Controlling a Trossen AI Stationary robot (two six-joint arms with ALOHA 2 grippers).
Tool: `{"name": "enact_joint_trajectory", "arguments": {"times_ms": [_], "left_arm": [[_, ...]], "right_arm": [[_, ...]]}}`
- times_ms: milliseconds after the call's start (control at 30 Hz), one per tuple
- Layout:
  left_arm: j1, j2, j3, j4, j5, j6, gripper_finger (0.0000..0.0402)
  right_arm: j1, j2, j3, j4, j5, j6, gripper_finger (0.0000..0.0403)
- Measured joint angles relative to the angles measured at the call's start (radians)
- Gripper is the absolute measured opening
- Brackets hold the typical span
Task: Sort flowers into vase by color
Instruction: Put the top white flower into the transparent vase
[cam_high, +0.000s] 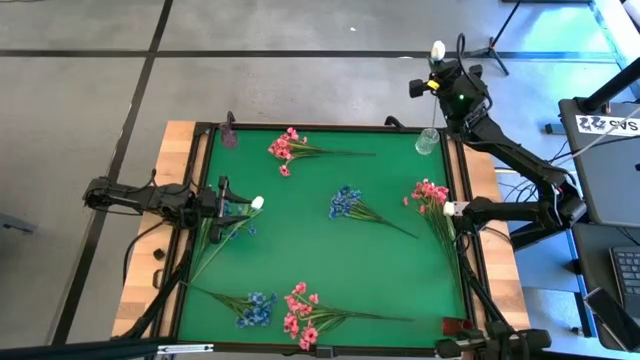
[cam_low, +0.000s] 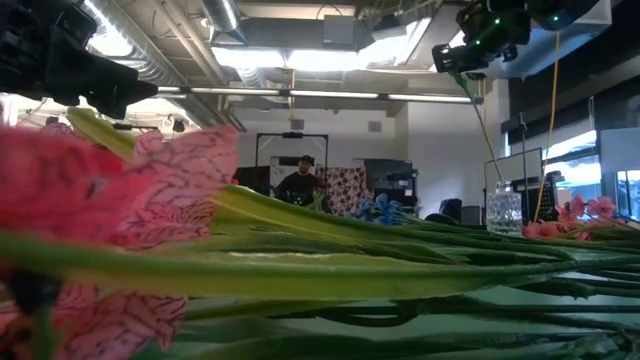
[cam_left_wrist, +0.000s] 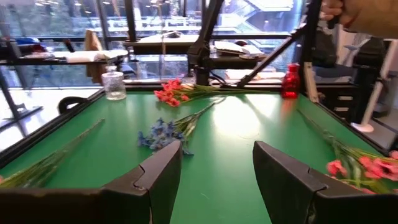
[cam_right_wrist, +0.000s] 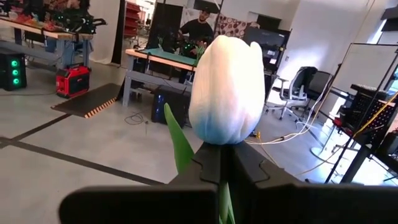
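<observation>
My right gripper (cam_high: 440, 68) is raised beyond the table's far right corner, shut on a white tulip (cam_right_wrist: 227, 87). Its thin stem (cam_low: 485, 130) hangs down toward a clear glass vase (cam_high: 427, 142). Whether the stem's end is inside the vase, I cannot tell. My left gripper (cam_high: 243, 205) is open at the table's left side. A second white tulip bud (cam_high: 257, 203) lies on the mat just off its fingertips. Pink sprays (cam_high: 285, 150) (cam_high: 430, 195) (cam_high: 300, 320) and blue sprays (cam_high: 345, 203) (cam_high: 258, 308) lie flat on the green mat. My right gripper pinches the white tulip's stem right under the bud (cam_right_wrist: 224, 144) between its two fingers. The fingers lie level, across the stem. The tulip is lifted clear and upright: the bud stands above the fingers, a green leaf (cam_right_wrist: 180, 146) beside them, and the stem hangs below.
A purple vase (cam_high: 228, 133) stands at the far left corner and a red vase (cam_high: 455, 325) at the near right corner. A raised black rim (cam_high: 300, 127) frames the mat. A person's hand (cam_left_wrist: 357, 12) shows beyond the table's right side. A blue spray lies near the mat's centre (cam_high: 300, 240).
</observation>
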Motion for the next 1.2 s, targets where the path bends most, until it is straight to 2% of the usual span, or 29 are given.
{"name": "enact_joint_trajectory", "arguments": {"times_ms": [233, 367, 533, 700, 800, 933, 1033, 1200], "left_arm": [[0.000, 0.000, 0.000, 0.049, -0.006, -0.040, 0.0194], [0.006, 0.000, 0.000, 0.292, -0.080, -0.206, 0.0194], [0.006, 0.000, 0.000, 0.622, -0.137, -0.330, 0.0194], [0.006, 0.000, 0.001, 0.885, -0.158, -0.278, 0.0194], [0.006, 0.005, 0.001, 1.006, -0.087, -0.271, 0.0194], [0.005, 0.076, 0.017, 1.060, 0.070, -0.264, 0.0194], [0.006, 0.193, 0.091, 1.064, 0.079, -0.251, 0.0194], [0.006, 0.444, 0.273, 1.060, 0.074, -0.098, 0.0194]], "right_arm": [[0.000, 0.000, -0.073, 0.012, 0.020, 0.029, 0.0007], [0.000, 0.000, -0.098, 0.009, 0.077, 0.047, 0.0012], [0.000, -0.001, -0.099, -0.070, 0.150, 0.103, 0.0014], [0.000, -0.001, -0.099, -0.174, 0.155, 0.152, 0.0022], [0.000, -0.001, -0.099, -0.247, 0.155, 0.221, 0.0045], [0.000, -0.009, -0.099, -0.328, 0.142, 0.260, 0.0099], [0.000, -0.024, -0.084, -0.418, 0.137, 0.315, 0.0142], [0.000, -0.027, 0.002, -0.600, 0.101, 0.429, 0.0199]]}}
